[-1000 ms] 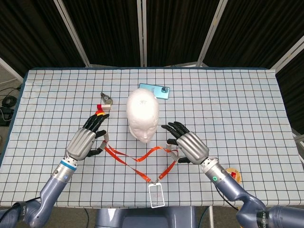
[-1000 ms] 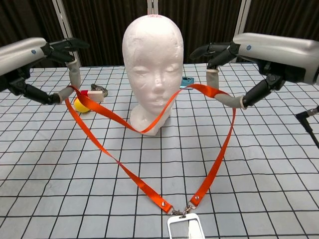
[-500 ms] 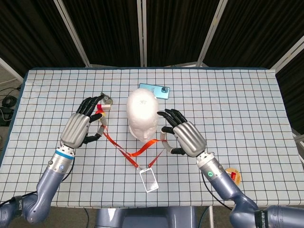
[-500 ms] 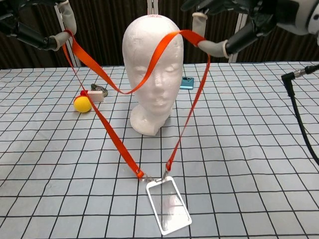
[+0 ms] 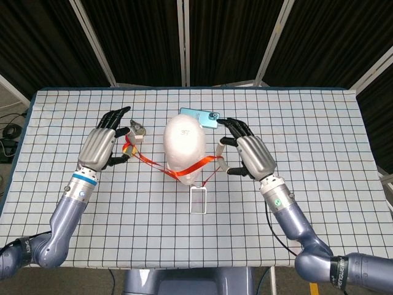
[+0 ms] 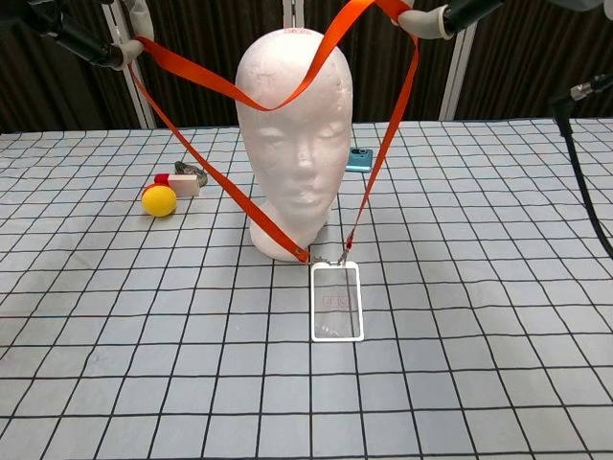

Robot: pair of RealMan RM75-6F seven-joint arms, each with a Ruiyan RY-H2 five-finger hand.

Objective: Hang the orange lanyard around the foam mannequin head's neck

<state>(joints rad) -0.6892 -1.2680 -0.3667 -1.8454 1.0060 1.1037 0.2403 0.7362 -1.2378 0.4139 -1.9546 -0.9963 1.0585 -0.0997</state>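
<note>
Nearest: clear rectangular badge holder [image 6: 337, 302] hangs just off the checked tablecloth [image 6: 460, 364], clipped to the orange lanyard [image 6: 393, 115]. The strap is flat woven ribbon, spread into a wide loop; its upper span sags against the forehead of the foam mannequin head [image 6: 292, 125], not yet over the crown.

Left hand [image 5: 101, 146] grasps one side of the strap and right hand [image 5: 250, 155] grasps the other, fingers pinching ribbon, both flanking the head.

Judged step: pass the loop over the top. Keep hands wide and raised so the sagging span clears the smooth rounded crown, carry it behind, then lower evenly; the light foam base could tip if the strap drags.

Behind: yellow ball [image 6: 159, 199], a metal clip [image 5: 138, 129], teal phone [image 5: 199, 118].
</note>
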